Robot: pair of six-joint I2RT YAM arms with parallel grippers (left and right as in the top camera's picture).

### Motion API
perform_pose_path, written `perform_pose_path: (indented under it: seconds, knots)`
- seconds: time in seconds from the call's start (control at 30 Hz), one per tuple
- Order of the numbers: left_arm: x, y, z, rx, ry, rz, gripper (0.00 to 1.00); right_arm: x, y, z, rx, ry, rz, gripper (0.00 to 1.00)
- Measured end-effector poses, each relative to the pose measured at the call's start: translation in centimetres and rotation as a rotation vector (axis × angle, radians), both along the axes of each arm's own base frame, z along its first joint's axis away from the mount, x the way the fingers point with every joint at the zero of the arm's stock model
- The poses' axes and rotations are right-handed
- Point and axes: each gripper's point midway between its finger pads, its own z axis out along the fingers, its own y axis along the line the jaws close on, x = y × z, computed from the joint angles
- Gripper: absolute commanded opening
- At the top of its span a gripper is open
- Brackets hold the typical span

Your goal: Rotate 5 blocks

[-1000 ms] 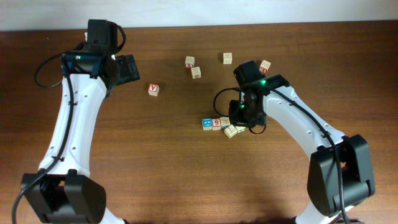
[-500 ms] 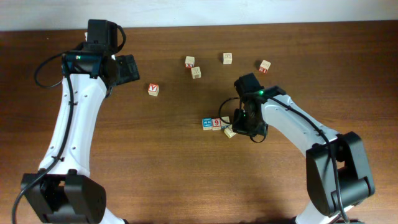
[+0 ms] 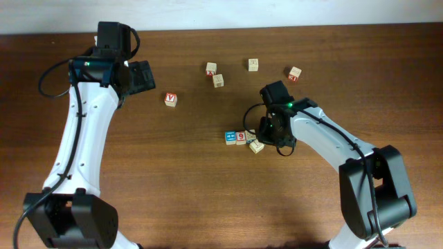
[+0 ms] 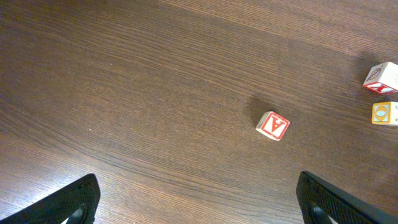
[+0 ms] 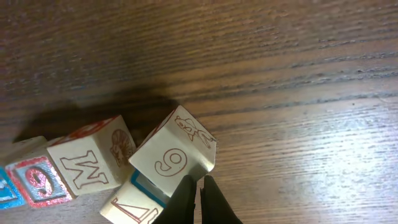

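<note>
A cluster of blocks lies mid-table: a blue-faced one, a red-marked one, and a pale one at its lower right. The right wrist view shows a "9" block, a "W" block, a red "6" block and a blue-bordered block. My right gripper is shut with nothing between its fingers, tips against the "9" block's lower right corner. My left gripper hangs open over bare wood at the far left.
A red-lettered cube sits alone left of centre. Pale cubes lie toward the back. Two of them show at the right edge of the left wrist view.
My right gripper has finished closing and its arm has swung a little left and down against the cluster. The left arm has not moved.
</note>
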Motion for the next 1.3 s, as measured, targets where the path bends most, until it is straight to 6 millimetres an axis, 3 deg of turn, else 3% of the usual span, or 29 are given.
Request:
perform_pose_path:
  seconds: [0.6,0.83,0.9,1.3]
  knots:
    - [0.0,0.0,0.0,0.000,0.000,0.000,0.99,0.4,1.6,0.2,0.033,-0.031,0.041,0.08]
    - [0.0,0.0,0.0,0.000,0.000,0.000,0.99,0.8,-1.0,0.2,0.062,-0.004,0.052,0.08]
    - [0.0,0.0,0.0,0.000,0.000,0.000,0.99,0.5,-1.1,0.3,0.080,0.016,0.072,0.13]
    - [0.0,0.0,0.0,0.000,0.000,0.000,0.99,-0.8,-0.9,-0.3,0.101,0.061,0.102,0.13]
